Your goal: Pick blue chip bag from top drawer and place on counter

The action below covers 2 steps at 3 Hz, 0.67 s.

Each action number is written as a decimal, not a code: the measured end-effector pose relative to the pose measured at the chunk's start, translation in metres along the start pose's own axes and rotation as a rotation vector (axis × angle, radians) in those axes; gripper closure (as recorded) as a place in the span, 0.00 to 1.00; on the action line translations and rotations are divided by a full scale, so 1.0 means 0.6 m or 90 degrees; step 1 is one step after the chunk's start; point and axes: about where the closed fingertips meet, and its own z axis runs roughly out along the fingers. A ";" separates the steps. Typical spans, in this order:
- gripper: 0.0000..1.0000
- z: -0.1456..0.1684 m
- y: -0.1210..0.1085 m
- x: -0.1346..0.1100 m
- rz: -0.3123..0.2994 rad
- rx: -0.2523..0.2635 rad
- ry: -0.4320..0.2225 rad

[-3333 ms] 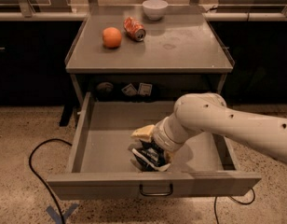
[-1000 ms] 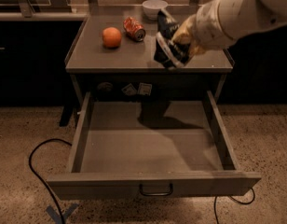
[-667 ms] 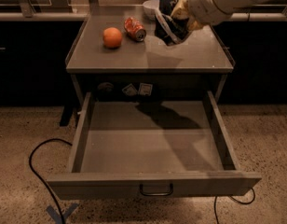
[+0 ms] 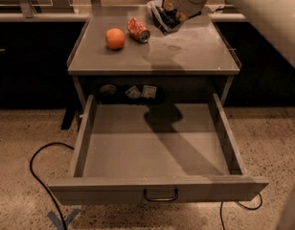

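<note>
Pincer [image 4: 173, 16] shut on the bag [image 4: 160, 19] at the far side of the counter [image 4: 195, 56].
The bag sits tilted in the closed fingers, just right of the can [image 4: 138, 29], with the orange [image 4: 115, 38] further left. Whether the bag touches the counter cannot be told. The drawer [image 4: 114, 189] is pulled out on the near side, with the arm's shadow on its floor.

table [image 4: 186, 56]: smooth matt grey metal, a few smudges. drawer [image 4: 157, 152]: same finish. bag [image 4: 162, 19]: crinkled glossy foil, pinched in jaws at table's far edge. can [image 4: 138, 29]: shiny metal. arm shell [image 4: 262, 8]: smooth plastic.
</note>
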 end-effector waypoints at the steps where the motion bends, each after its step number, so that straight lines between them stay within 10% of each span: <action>1: 1.00 0.097 0.037 -0.016 0.101 -0.057 -0.022; 2: 1.00 0.180 0.102 -0.070 0.231 -0.056 -0.091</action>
